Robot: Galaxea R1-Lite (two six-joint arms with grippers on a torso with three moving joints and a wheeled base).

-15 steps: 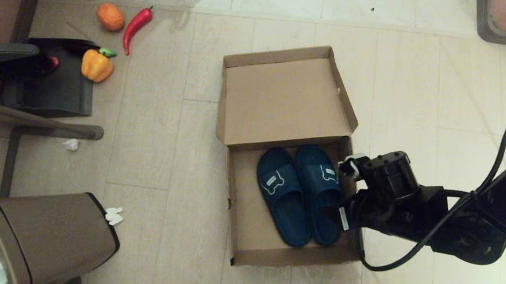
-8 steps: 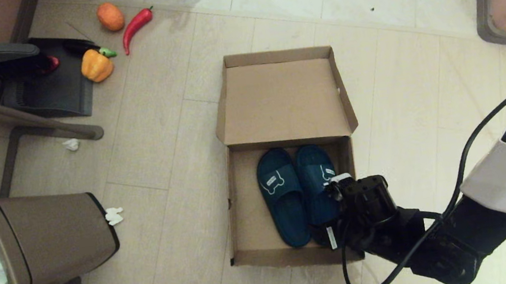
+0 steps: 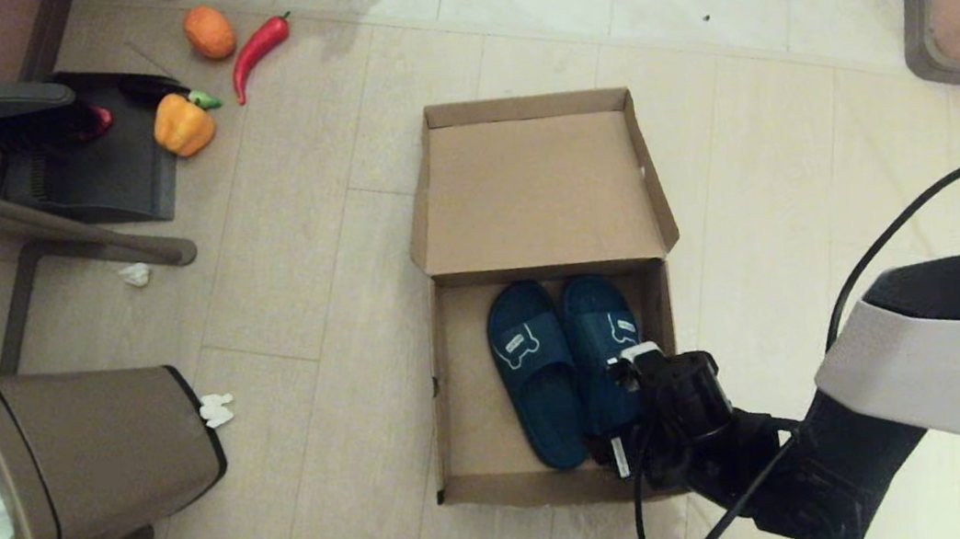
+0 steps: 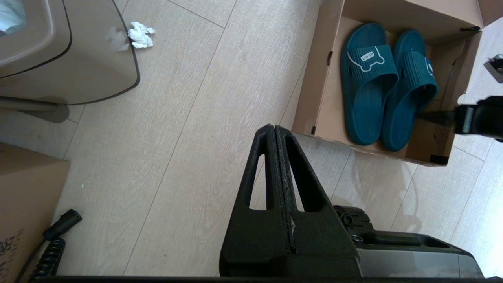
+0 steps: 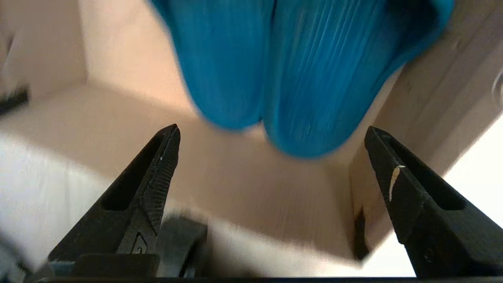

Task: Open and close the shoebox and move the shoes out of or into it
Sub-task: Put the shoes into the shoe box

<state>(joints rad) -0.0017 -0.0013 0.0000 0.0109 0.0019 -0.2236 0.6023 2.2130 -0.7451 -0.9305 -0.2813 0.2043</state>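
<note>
My right pincer (image 5: 271, 149) is wide open above the heels of the shoes (image 3: 568, 360), which lie side by side inside the open shoebox (image 3: 460, 402) on the floor. My left pincer (image 4: 274, 135) is closed and holds nothing.

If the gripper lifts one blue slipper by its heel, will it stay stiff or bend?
The shoes look like moulded rubber, so the sole probably flexes slightly and weighs little. The ribbed footbed should help the open right gripper avoid slipping.

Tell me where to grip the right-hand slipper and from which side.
Probably its heel, from the box's near end: the right pincer is open there, facing that heel. The slippers lie side by side, leaving no gap between them.
</note>
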